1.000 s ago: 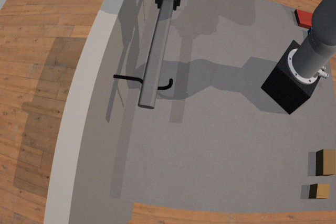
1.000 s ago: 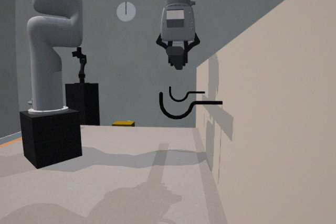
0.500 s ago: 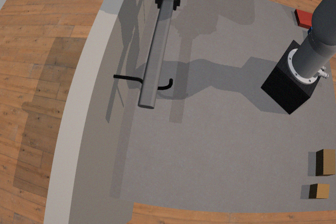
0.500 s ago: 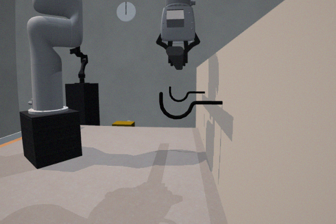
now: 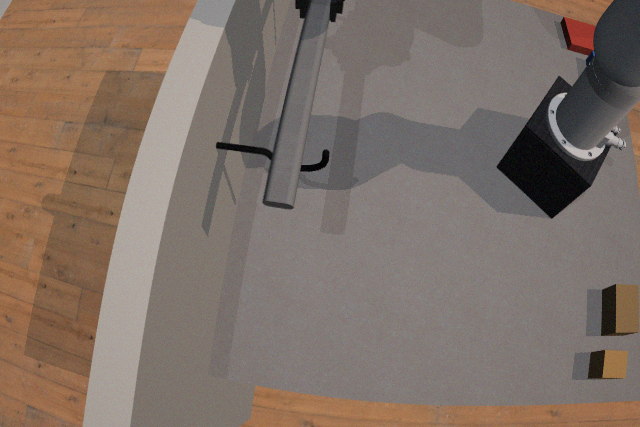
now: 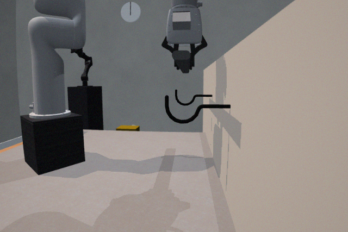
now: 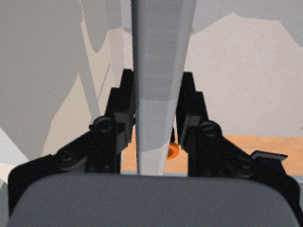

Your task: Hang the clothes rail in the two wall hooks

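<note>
My gripper [image 5: 316, 3] [image 6: 183, 65] [image 7: 156, 87] is shut on the grey clothes rail [image 5: 297, 99] [image 6: 182, 56] [image 7: 158, 71], gripping it near one end. The rail hangs level in the air, parallel to the wall, a good way above the hooks. Two black wall hooks stick out of the beige wall [image 6: 280, 111]: the near hook [image 6: 179, 117] [image 5: 242, 147] and the far hook [image 6: 184, 100]. In the overhead view the rail crosses over the near hook. In the side view the rail's end sits above the hook cradles, not touching them. The far hook is hidden under the arm in the overhead view.
The arm's base stands on a black pedestal [image 5: 547, 164] [image 6: 51, 142]. Two tan boxes [image 5: 619, 308] [image 5: 608, 363] lie at the right. A red block [image 5: 577, 33] lies behind the base. A yellow block [image 6: 128, 127] and a second black pedestal [image 6: 85, 107] stand at the back.
</note>
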You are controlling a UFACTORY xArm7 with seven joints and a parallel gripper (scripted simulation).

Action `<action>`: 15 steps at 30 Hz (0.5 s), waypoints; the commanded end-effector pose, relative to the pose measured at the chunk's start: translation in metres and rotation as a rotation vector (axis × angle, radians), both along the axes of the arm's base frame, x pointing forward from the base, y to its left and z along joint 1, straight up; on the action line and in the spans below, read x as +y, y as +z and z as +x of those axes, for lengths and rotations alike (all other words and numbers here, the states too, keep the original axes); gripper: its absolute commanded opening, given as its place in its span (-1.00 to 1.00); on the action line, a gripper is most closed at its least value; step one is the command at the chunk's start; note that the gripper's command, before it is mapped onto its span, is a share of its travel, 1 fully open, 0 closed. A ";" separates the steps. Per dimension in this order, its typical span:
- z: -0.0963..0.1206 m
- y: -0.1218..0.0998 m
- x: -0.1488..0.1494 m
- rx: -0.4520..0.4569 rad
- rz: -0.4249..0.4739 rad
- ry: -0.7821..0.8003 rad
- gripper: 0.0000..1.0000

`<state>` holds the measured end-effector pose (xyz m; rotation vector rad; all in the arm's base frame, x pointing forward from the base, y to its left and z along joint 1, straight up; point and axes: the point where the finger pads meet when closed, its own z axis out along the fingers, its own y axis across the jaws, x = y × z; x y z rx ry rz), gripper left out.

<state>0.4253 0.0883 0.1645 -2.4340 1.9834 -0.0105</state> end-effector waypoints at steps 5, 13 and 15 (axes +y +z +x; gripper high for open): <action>0.001 -0.013 0.000 -0.004 0.000 0.000 -1.00; 0.002 -0.023 0.000 -0.004 0.000 0.000 -1.00; 0.002 -0.026 0.000 -0.004 0.000 0.000 -1.00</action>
